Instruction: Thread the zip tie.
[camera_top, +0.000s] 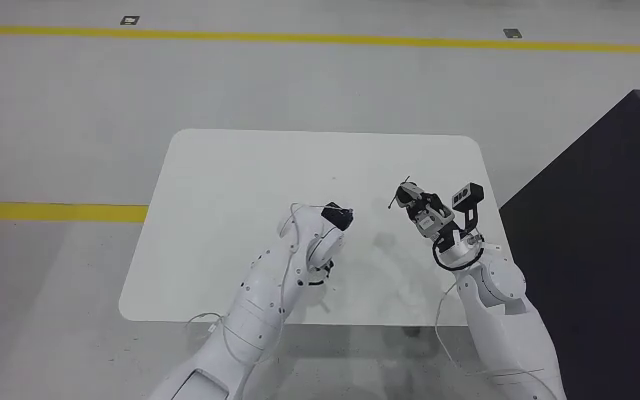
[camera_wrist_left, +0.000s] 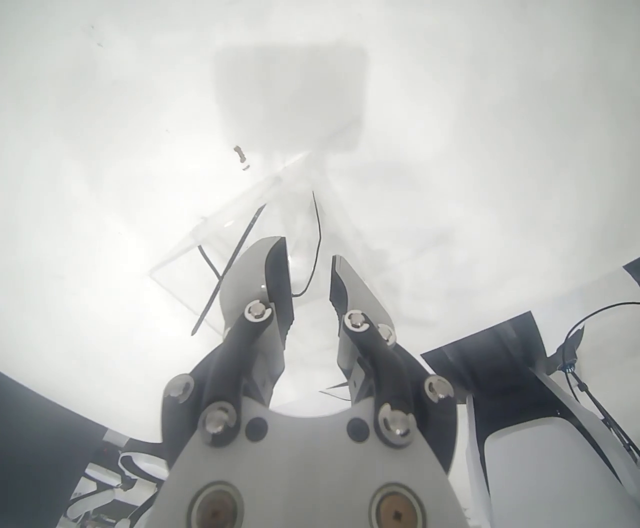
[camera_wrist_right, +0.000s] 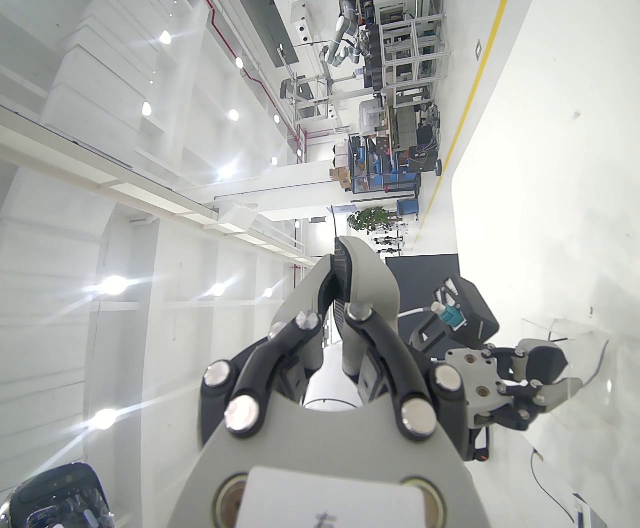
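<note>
Left gripper (camera_wrist_left: 307, 250) low over white table (camera_top: 230, 200), fingers apart, nothing between them. Clear plastic box (camera_wrist_left: 185, 280) beneath, walls hard to trace against table. Loose zip ties (camera_wrist_left: 240, 245) inside, black, count unclear. Right gripper (camera_wrist_right: 340, 247) raised, turned sideways, fingers pressed together on thin black zip tie (camera_wrist_right: 333, 222). Ends stick out on opposite sides of fingertips, middle hidden between pads.
</note>
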